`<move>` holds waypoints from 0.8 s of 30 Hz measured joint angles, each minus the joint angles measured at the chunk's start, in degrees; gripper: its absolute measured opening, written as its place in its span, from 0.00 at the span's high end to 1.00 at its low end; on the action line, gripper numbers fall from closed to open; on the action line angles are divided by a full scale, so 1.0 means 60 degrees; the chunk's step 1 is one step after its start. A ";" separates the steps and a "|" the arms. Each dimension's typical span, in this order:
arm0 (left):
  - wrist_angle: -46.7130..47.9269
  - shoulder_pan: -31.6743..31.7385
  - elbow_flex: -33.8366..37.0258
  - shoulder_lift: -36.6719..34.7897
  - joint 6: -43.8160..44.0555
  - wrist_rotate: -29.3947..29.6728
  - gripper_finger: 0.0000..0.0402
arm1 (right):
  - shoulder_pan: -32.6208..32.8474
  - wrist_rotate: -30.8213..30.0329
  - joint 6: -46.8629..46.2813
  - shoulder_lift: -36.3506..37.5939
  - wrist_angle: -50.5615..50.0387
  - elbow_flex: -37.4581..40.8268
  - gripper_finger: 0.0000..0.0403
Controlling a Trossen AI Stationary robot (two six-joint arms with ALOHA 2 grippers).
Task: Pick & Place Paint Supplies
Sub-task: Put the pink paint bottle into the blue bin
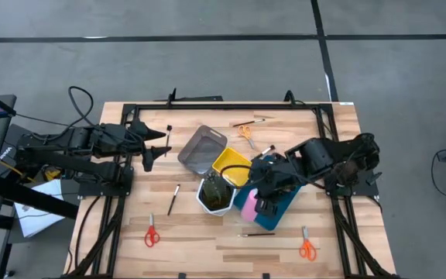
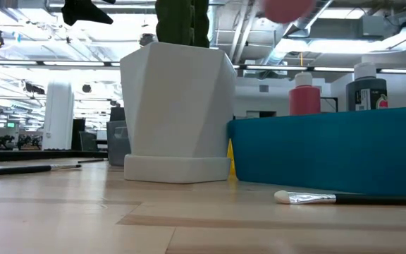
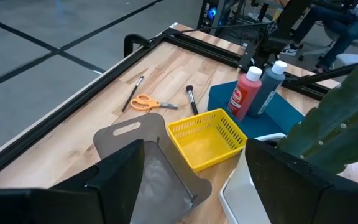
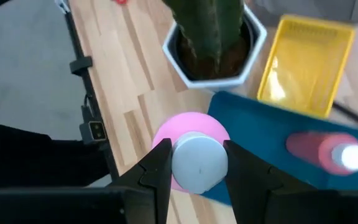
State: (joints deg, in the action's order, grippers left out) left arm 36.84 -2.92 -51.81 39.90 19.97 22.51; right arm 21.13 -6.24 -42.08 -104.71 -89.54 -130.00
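My right gripper (image 4: 197, 173) is shut on a pink bottle (image 1: 249, 204) with a pale cap, over the near end of the blue tray (image 1: 283, 203). In the low view the bottle (image 2: 287, 8) shows only as a pink blur high above the tray (image 2: 330, 152). A red-pink bottle (image 2: 305, 95) and a grey white-capped bottle (image 2: 366, 88) stand upright in that tray. Brushes (image 1: 173, 198) (image 1: 255, 233), red scissors (image 1: 152, 235) and orange scissors (image 1: 307, 246) (image 1: 245, 134) lie flat on the table. My left gripper (image 1: 155, 147) waits open at the table's left. My right gripper pinches the pink bottle between its two fingers (image 4: 160, 169) at the pale cap (image 4: 197, 163), its top end. The fingers come from above, pointing down. The bottle hangs upright below them, its pink body (image 4: 191, 132) lifted clear over the blue tray's edge.
A white hexagonal pot with a cactus (image 1: 216, 193) stands just left of the blue tray, close to the held bottle. The yellow basket (image 1: 231, 166) and grey tray (image 1: 201, 149) lie beyond it. A black frame (image 1: 231, 106) rims the table. Bare wood shows along the near edge.
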 joint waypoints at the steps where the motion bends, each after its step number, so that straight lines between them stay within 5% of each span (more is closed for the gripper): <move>1: 0.0000 0.0000 0.0000 0.0000 -0.0004 -0.0062 0.32 | 0.0053 0.0009 -0.0177 0.0180 -0.0018 0.0396 0.72; 10: 0.0003 0.0000 0.0000 0.0004 -0.0011 -0.0107 0.32 | 0.0130 -0.0255 -0.1567 0.2152 0.0119 0.3919 0.72; 24: -0.0033 0.0000 0.0007 0.0149 0.0071 -0.0048 0.32 | -0.0400 -0.0477 -0.0709 0.2532 0.1312 0.6042 0.72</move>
State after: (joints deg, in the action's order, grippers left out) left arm 36.64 -2.92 -51.77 40.80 20.39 22.22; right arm 18.73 -9.10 -46.33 -89.52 -81.66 -93.75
